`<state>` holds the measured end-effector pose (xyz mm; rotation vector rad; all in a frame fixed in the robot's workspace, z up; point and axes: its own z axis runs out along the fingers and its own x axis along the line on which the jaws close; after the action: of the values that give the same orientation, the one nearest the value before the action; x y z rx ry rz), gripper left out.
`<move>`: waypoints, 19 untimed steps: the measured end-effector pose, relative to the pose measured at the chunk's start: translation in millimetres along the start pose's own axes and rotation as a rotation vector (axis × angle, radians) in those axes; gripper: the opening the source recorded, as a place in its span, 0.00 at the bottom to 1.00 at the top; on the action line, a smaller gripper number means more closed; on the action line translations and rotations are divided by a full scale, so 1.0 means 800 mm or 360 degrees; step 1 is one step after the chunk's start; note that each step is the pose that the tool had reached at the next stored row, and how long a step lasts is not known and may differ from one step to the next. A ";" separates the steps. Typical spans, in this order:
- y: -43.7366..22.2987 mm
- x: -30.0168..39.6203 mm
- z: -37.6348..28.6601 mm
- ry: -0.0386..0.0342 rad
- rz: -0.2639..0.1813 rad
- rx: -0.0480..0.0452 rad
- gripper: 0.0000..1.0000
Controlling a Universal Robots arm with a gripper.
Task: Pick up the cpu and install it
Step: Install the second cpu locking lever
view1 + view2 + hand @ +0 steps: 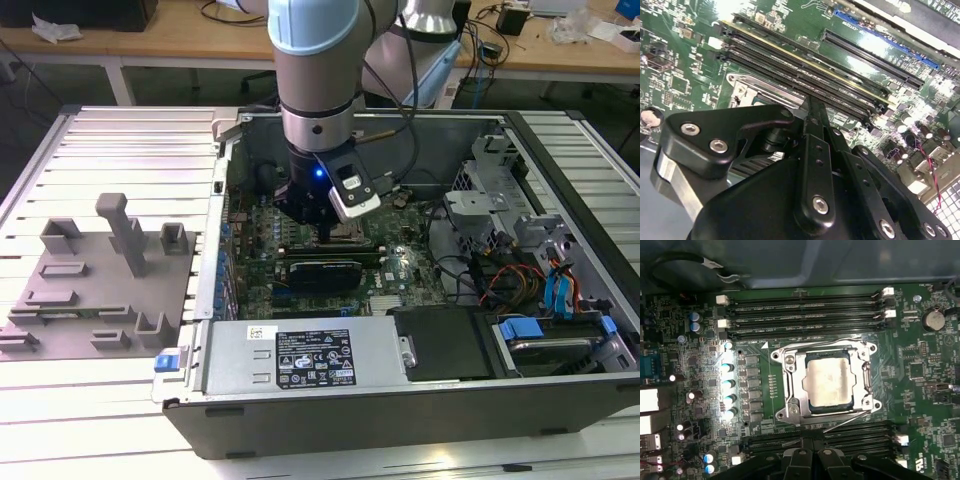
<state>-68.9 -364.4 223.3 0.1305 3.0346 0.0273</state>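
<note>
Directly beneath the arm's black, multi-link gripper (812, 452), the cpu (829, 382), a flat square chip with a dull silver metal top and a thin dark rim, lies flat inside the silver metal socket frame (790, 390) on the green motherboard (920, 370). It appears seated squarely, its edges parallel to the frame, with rows of black memory slots (805, 307) running on either side of the socket. In the first wrist view the gripper's fingertips stand apart from the chip, over the nearer slots. The fingers (815, 117) meet along one line in the second wrist view, so the gripper reads as closed with nothing between its fingers. In the exterior view the gripper (333, 228) hangs inside the opened dark computer case (560, 400).
</note>
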 end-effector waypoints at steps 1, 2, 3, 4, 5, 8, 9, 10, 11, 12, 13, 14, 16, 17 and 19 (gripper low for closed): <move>-0.0001 0.0009 0.0010 -0.0002 0.0000 -0.0001 0.11; -0.0001 0.0011 0.0013 -0.0003 0.0000 -0.0001 0.11; -0.0001 0.0011 0.0016 -0.0004 0.0000 -0.0001 0.11; -0.0001 0.0012 0.0016 -0.0005 -0.0001 -0.0001 0.11; -0.0001 0.0013 0.0017 -0.0005 0.0000 -0.0002 0.11; -0.0001 0.0023 0.0021 -0.0006 0.0000 -0.0002 0.11; -0.0002 0.0039 0.0025 -0.0007 0.0000 -0.0002 0.11; -0.0003 0.0046 0.0033 -0.0008 0.0000 -0.0002 0.11; -0.0004 0.0049 0.0042 -0.0008 0.0000 -0.0002 0.11; -0.0004 0.0052 0.0060 -0.0008 0.0000 -0.0002 0.11; -0.0005 0.0063 0.0081 -0.0009 0.0000 -0.0003 0.11; -0.0008 0.0077 0.0092 -0.0011 0.0001 -0.0004 0.11; -0.0008 0.0105 0.0103 -0.0018 0.0001 -0.0007 0.11; -0.0005 0.0122 0.0113 -0.0022 0.0001 -0.0008 0.11; -0.0005 0.0146 0.0128 -0.0025 0.0002 -0.0011 0.11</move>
<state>-79.4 -363.6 211.9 0.1312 3.0187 0.0364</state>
